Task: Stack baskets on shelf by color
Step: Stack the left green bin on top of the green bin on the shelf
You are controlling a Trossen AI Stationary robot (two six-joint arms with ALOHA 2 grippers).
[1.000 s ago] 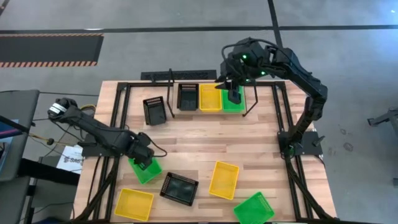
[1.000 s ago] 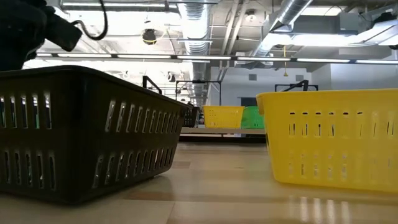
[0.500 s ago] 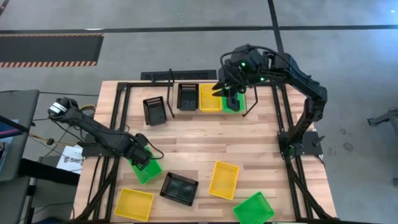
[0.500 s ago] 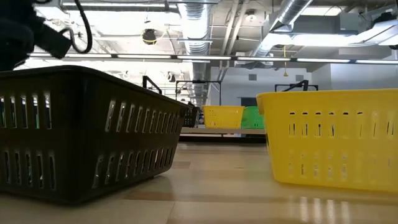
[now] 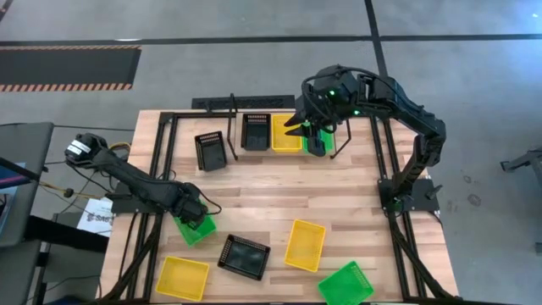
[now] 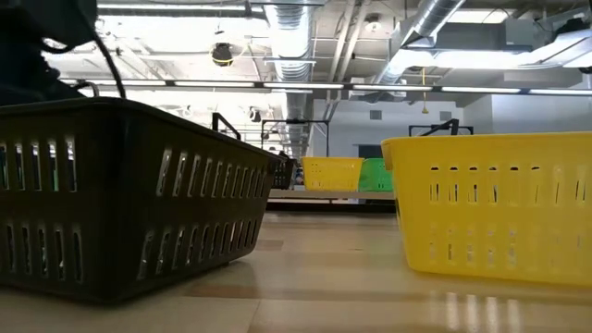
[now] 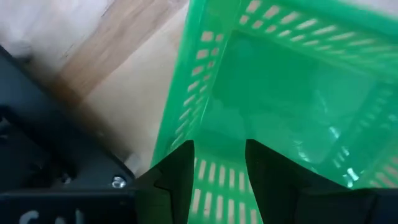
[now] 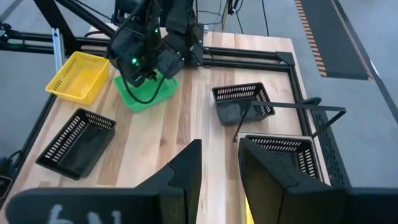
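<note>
My left gripper [image 5: 195, 216] points down, open, over a green basket [image 5: 201, 230] that rests bottom down on the table's near left. In the left wrist view its fingers [image 7: 219, 146] both stand over the inside of that green basket [image 7: 292, 93]. My right gripper [image 5: 306, 127] hangs open and empty above the shelf [image 5: 232, 127] at the far edge. The shelf holds a black basket [image 5: 256, 131], a yellow basket [image 5: 286, 133] and a green basket [image 5: 320, 142] side by side. My left gripper comes from above, pointing down, with both fingers on the inner side of the green basket's slotted wall [image 7: 217, 180]. Whether either finger touches the wall I cannot tell. The basket sits flat on the table.
A black basket [image 5: 210, 150] stands on the table left of the shelf. Along the near edge lie a yellow basket [image 5: 182, 277], a black one [image 5: 244, 257], another yellow one [image 5: 305, 245] and a green one [image 5: 345, 284]. Bare wood lies mid-table.
My left gripper has sunk straight down onto the near-left green basket, rolling slightly; the basket has shifted slightly toward the table's left and far side. My right gripper has drifted a little toward the table's left above the shelf, from over the green basket toward the yellow one.
</note>
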